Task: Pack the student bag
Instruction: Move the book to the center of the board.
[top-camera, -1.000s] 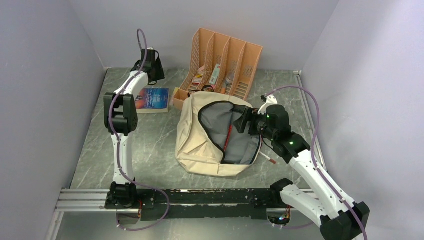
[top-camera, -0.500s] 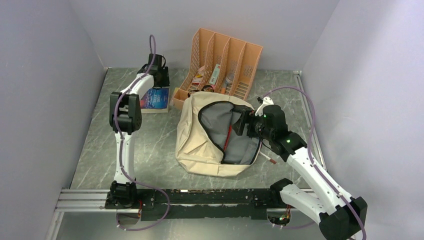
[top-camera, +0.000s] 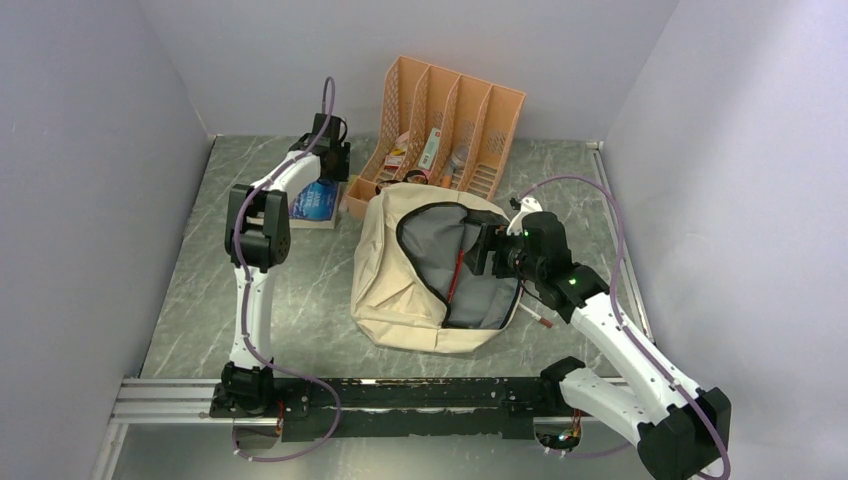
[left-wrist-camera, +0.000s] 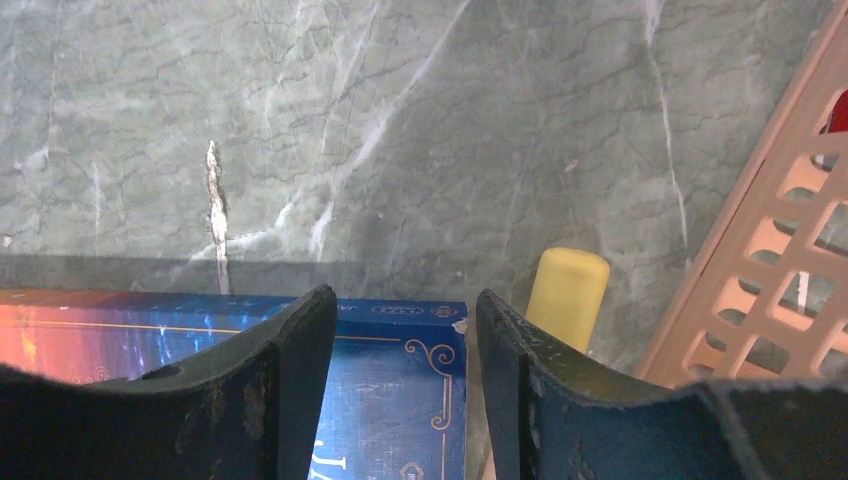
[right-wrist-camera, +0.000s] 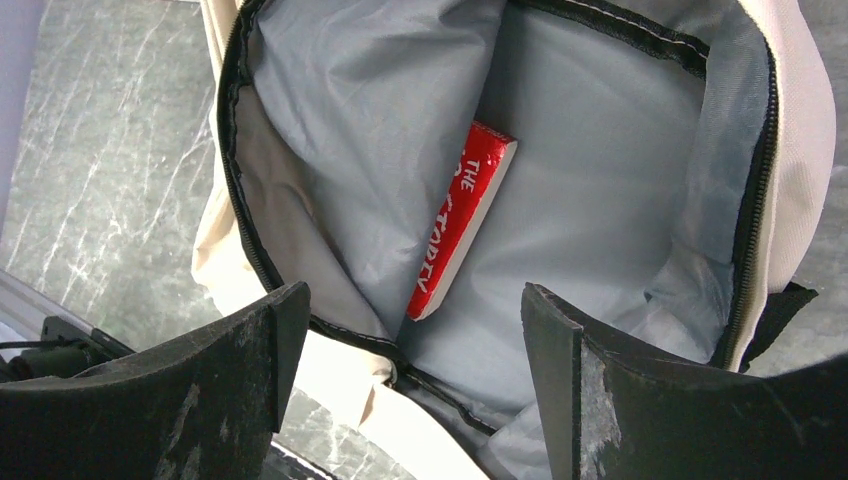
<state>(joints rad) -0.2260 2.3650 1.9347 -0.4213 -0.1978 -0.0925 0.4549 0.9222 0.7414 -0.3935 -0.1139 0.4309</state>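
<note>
The beige student bag (top-camera: 392, 270) lies unzipped in the table's middle, its grey lining (right-wrist-camera: 600, 180) showing. A red book (right-wrist-camera: 462, 220) lies inside it, and shows as a red sliver from above (top-camera: 455, 275). My right gripper (right-wrist-camera: 405, 325) is open and empty, held above the bag's opening at its right side (top-camera: 487, 248). My left gripper (left-wrist-camera: 402, 310) is open and empty, low over the right end of a blue book (left-wrist-camera: 395, 390) lying left of the bag (top-camera: 318, 202). A yellow cylinder (left-wrist-camera: 568, 295) lies just right of that book.
An orange file organizer (top-camera: 440, 135) with several items in its slots stands behind the bag; its lattice side (left-wrist-camera: 770, 290) is right of my left gripper. A red-tipped pen (top-camera: 540, 318) lies by the bag's right edge. Walls close in the left, back and right.
My left arm has moved a little rightward and down at the right end of the blue book. My right gripper has dipped slightly over the bag's opening.
</note>
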